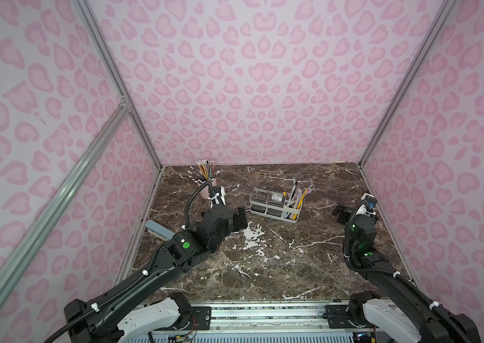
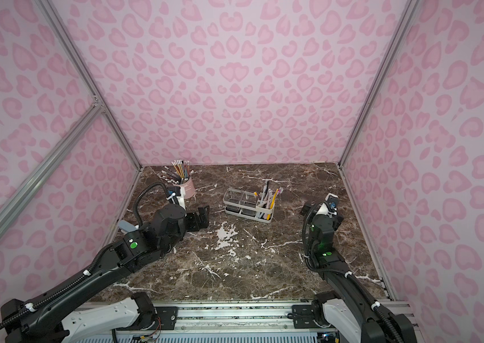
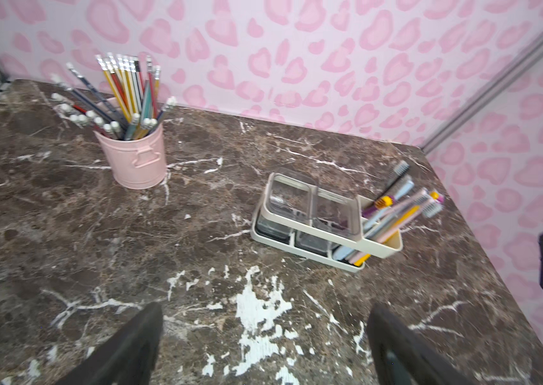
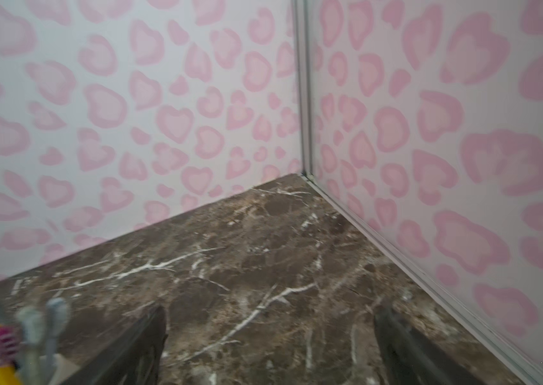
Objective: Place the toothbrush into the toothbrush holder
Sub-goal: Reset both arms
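Top views, both: showing the toothbrush holder (image 1: 292,216) standing on the marble table (image 1: 279,267), toward the back middle, with several toothbrushes (image 1: 300,196) leaning in its slotted end compartment, the end nearer the right arm. Showing the left end effector (image 1: 241,221) hanging near the clear-box end of the toothbrush holder, not touching it, jaws spread and gripping nothing. Showing the right end effector (image 1: 341,212) hanging on the other side, well apart from the toothbrush holder, near the right wall. Showing a pink pencil cup (image 1: 205,193) standing at the back left, partly behind the left arm.

Left wrist: looking past wide-apart fingers (image 3: 123,350) at the table, with the toothbrush holder (image 3: 381,248) and pencil cup (image 3: 136,160) lying beyond; toothbrushes (image 3: 396,213) all sitting in the one compartment.

Right wrist: showing fingers (image 4: 130,350) spreading wide over the table, holding nothing; blurred heads of the toothbrushes (image 4: 43,320) showing just beside one finger.
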